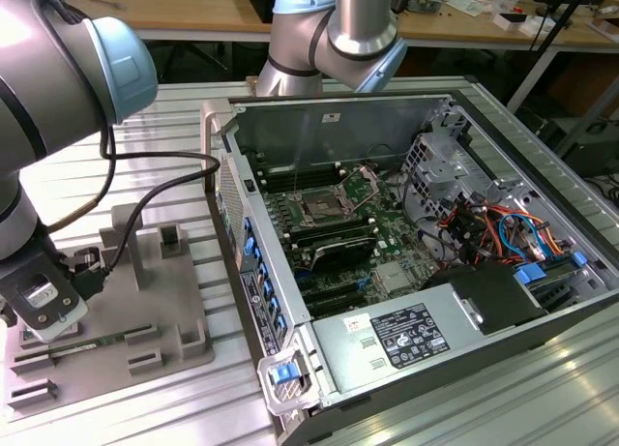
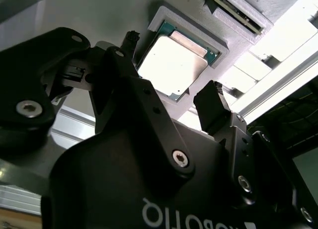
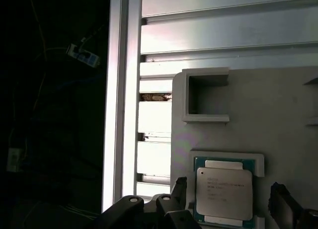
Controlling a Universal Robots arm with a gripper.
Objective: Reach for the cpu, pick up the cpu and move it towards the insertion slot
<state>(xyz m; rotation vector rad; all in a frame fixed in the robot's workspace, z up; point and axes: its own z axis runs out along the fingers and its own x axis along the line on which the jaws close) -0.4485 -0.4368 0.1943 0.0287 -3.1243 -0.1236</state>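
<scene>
Surface: we see ribbed metal carrying the open case and the plate.
Slot: on the green board inside the case, well apart from the plate.
Gripper: above the plate, fingers spread wide, one on either side of the cpu, and holding nothing.
Cpu: lying flat in a raised nest on the plate, metal top up.
Handling: we judge it light, stiff and thin, with a slick lid and a delicate underside. It is best pinched on two opposite edges.

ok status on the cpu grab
Gripper open, poised over the cpu. Cpu seated in the grey fixture plate, not gripped. Nothing blocking it.
</scene>
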